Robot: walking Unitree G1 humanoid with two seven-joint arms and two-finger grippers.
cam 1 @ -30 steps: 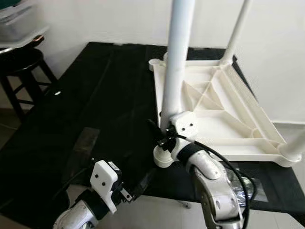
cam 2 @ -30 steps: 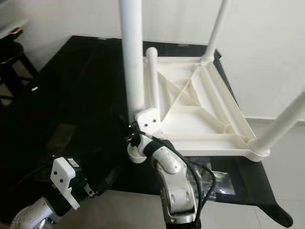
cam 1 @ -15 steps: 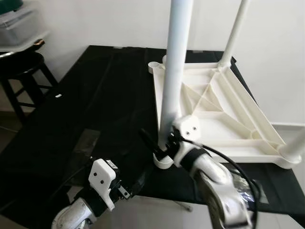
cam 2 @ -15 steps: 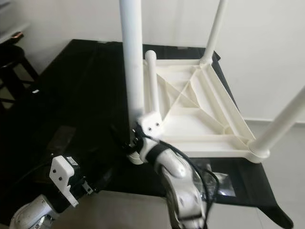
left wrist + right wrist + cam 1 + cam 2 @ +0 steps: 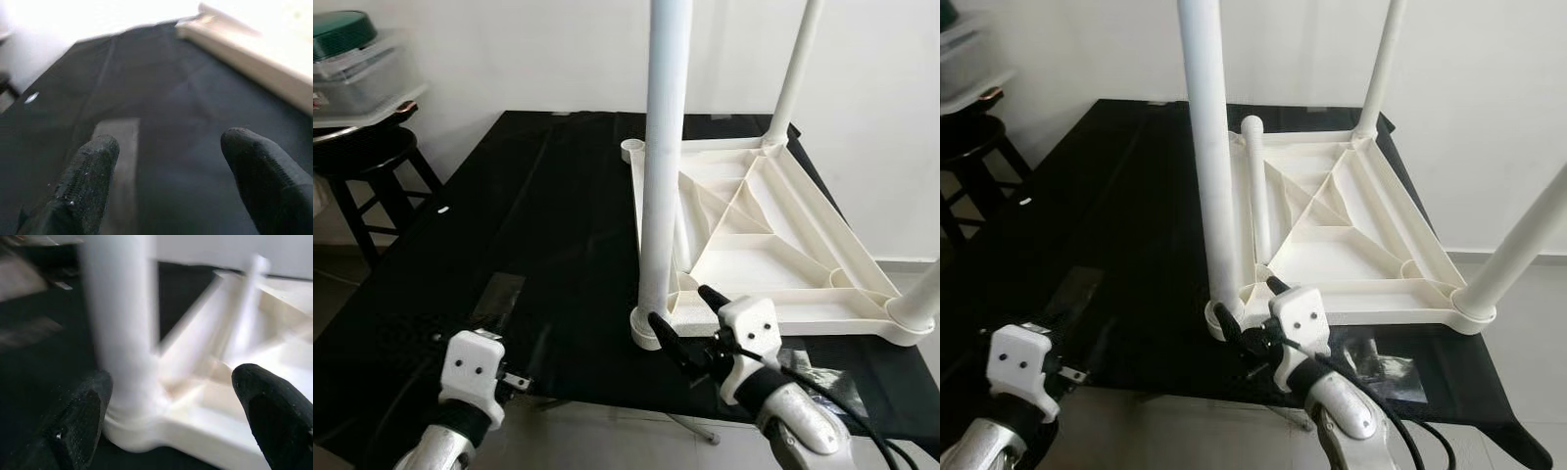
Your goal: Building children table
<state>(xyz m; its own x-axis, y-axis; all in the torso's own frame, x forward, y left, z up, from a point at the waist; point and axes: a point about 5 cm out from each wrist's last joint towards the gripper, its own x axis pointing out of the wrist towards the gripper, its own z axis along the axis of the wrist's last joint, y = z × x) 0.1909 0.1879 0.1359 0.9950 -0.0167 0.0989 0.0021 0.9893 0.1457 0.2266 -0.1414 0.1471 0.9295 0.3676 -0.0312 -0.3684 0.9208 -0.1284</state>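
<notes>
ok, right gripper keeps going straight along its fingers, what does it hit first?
Most likely the near white leg, at its base where it seats in the corner socket of the upturned tabletop. The right gripper is open and points at that corner from just in front; depth is hard to judge, so contact could land on the socket rim.

Head eyes look down over the upturned table (image 5: pixel 754 235) (shared scene); wrist cameras sit low, close beside it.

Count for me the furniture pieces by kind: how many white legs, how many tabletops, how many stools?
White legs: 4
White tabletop, upside down: 1
Black stool: 1
Total: 6
</notes>
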